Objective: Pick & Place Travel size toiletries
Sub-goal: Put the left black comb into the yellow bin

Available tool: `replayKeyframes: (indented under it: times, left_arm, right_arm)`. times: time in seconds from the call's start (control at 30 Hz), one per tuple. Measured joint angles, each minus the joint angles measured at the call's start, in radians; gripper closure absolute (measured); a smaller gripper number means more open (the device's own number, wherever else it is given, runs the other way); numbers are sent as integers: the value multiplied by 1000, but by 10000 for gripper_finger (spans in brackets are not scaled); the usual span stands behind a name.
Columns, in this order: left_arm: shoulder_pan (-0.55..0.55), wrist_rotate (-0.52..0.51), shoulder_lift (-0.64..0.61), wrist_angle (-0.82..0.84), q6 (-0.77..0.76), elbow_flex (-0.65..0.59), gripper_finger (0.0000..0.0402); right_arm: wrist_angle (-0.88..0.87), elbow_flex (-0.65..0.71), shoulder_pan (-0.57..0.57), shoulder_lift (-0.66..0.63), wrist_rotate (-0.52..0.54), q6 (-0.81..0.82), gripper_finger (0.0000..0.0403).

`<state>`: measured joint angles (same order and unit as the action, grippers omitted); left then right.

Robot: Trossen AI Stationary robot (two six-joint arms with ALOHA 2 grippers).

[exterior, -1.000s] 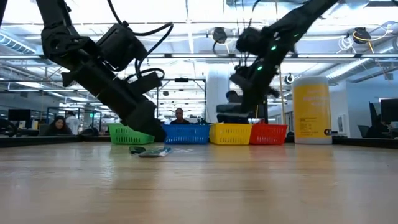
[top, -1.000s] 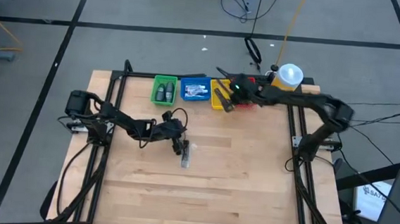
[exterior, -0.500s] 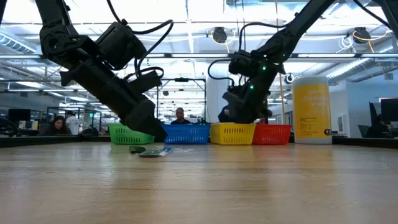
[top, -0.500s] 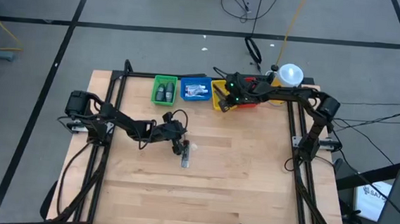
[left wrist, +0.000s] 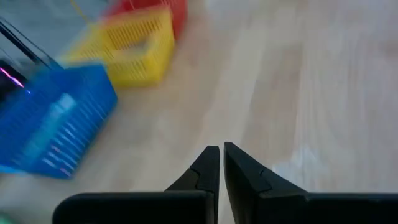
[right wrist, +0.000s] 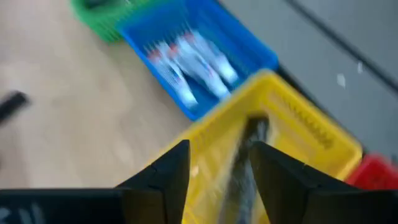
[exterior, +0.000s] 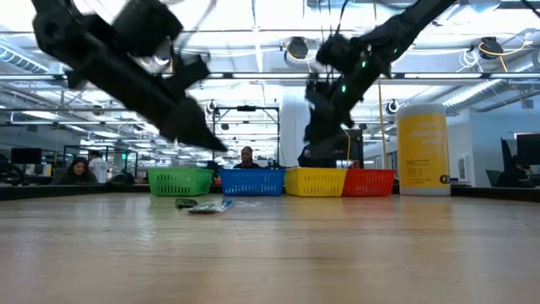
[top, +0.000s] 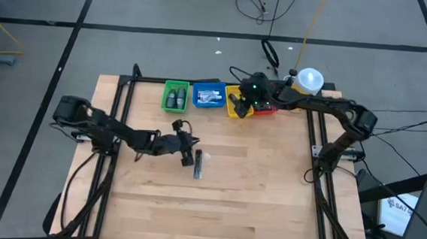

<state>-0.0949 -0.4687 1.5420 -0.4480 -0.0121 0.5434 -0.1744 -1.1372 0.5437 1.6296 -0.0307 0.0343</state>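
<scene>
My right gripper (top: 240, 105) (right wrist: 217, 155) hangs open over the yellow bin (top: 234, 110) at the table's far edge. A dark tube (right wrist: 244, 163), blurred, stands between its fingers above the bin's inside. My left gripper (top: 187, 158) (left wrist: 220, 149) is shut and empty, raised above the table (exterior: 218, 145). Just to its right a dark tube (top: 197, 168) and a clear sachet (top: 205, 160) lie flat on the wood (exterior: 202, 205). The green bin (top: 175, 96) holds dark bottles. The blue bin (top: 208, 96) holds white tubes (right wrist: 189, 62). My right gripper points down into the yellow bin with its fingers on either side of the dark tube's upper end (right wrist: 252, 134). The tube runs close along one finger (right wrist: 273, 168). Blur hides whether they touch.
A red bin (top: 265, 108) stands right of the yellow one. A big yellow bottle with a white cap (top: 307, 81) stands at the far right corner (exterior: 422, 148). The four bins line the far edge, with bare wood on the near half of the table.
My left gripper has risen off the table away from the dark tube and sachet, which stay where they were. My right gripper has dipped toward the yellow bin and come up a little above it.
</scene>
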Motion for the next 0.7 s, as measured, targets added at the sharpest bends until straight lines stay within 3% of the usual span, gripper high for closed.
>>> replayKeyframes:
  times: [0.17, 0.33, 0.4, 0.57, 0.63, 0.7]
  left_arm:
    - [-78, -125, -137, 88, 51, 1, 376]
    - [-122, -117, -236, 253, 13, 1, 376]
    - [-111, -35, -271, 325, -45, 1, 376]
    - [9, 308, -291, 483, -210, 1, 376]
    - [51, 382, -272, 534, -258, 2, 376]
    - [79, 389, -254, 586, -270, 4, 376]
  right_arm:
    - [113, 101, -130, -81, -31, -99, 227]
    - [399, 311, -318, -102, -113, -153, 234]
    - [549, 406, -395, -94, -125, -156, 237]
    - [874, 547, -567, -2, -110, -79, 243]
    - [969, 556, -623, 52, -57, -36, 243]
    - [1019, 558, -664, 97, 1, -29, 243]
